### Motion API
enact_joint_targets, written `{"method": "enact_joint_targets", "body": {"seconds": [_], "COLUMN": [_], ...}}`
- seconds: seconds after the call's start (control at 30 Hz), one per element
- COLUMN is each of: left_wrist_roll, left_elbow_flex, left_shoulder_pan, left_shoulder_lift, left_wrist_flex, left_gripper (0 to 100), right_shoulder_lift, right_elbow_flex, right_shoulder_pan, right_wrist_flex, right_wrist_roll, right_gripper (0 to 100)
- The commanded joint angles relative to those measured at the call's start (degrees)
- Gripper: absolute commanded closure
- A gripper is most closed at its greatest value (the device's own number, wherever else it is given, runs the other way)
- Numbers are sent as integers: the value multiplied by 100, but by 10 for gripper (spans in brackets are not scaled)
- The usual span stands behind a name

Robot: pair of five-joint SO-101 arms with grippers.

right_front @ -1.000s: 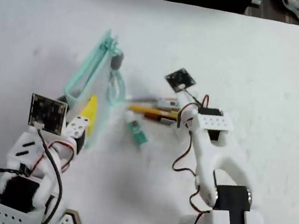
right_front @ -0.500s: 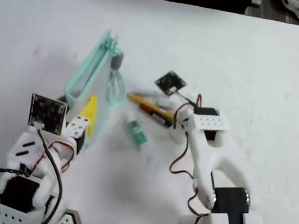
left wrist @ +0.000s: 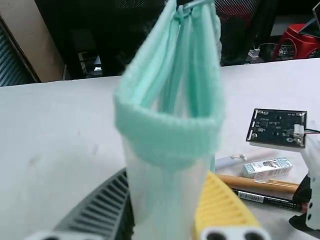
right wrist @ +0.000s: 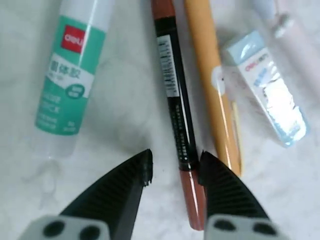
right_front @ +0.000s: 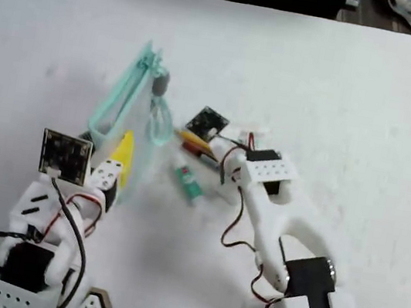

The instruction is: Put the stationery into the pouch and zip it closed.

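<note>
A clear pouch point(right_front: 128, 114) with a teal zip rim stands open on the table. My left gripper point(left wrist: 165, 202) is shut on its near wall, one grey finger and one yellow finger point(right_front: 121, 158) pressing the plastic. Just right of the pouch lie a green glue stick point(right wrist: 70, 85), a black-and-brown pen point(right wrist: 171, 85), an orange pencil point(right wrist: 212, 95) and a pale blue eraser point(right wrist: 265, 95). My right gripper point(right wrist: 175, 162) hangs low over them, open, its black fingers either side of the pen's brown end. The glue stick point(right_front: 188, 181) is left of the right arm.
A white pen point(right wrist: 287, 30) lies beyond the eraser. The pouch's loop and zip pull point(right_front: 160, 96) hang toward the stationery. The right wrist's circuit board point(right_front: 206, 123) sticks out over the pens. White table surface spreads open at the back and far right.
The right arm has swung left toward the pouch and now covers most of the pens. The left arm and the pouch have stayed put.
</note>
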Motion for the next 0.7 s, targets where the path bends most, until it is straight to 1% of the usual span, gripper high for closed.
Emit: {"method": "enact_joint_targets", "body": {"seconds": [0.0,0.1,0.17,0.23,0.3,0.43,0.6,0.67], "left_wrist_roll": [70,70,70,70,70,70,70,70], "left_elbow_flex": [-18,-18,-18,-18,-18,-18,-18,-18], "left_shoulder_pan": [13,-4,-13,-13,-4,13,13,13], "left_shoulder_lift": [40,40,40,40,40,40,40,40], "left_wrist_flex": [-141,-141,-141,-141,-141,-141,-141,-141], "left_gripper": [866,866,866,866,866,866,866,866], "right_shoulder_lift": [-84,-84,-84,-48,22,57,-171,-418], "right_elbow_flex": [-44,-44,-9,53,18,-35,-149,-176], "right_shoulder_pan": [-119,-119,-110,84,330,514,1385,1516], "right_wrist_flex": [-75,127,488,716,708,716,831,1095], "right_wrist_roll": [70,202,809,1248,1284,1319,1336,1336], "right_gripper": [865,865,874,920,982,985,978,977]}}
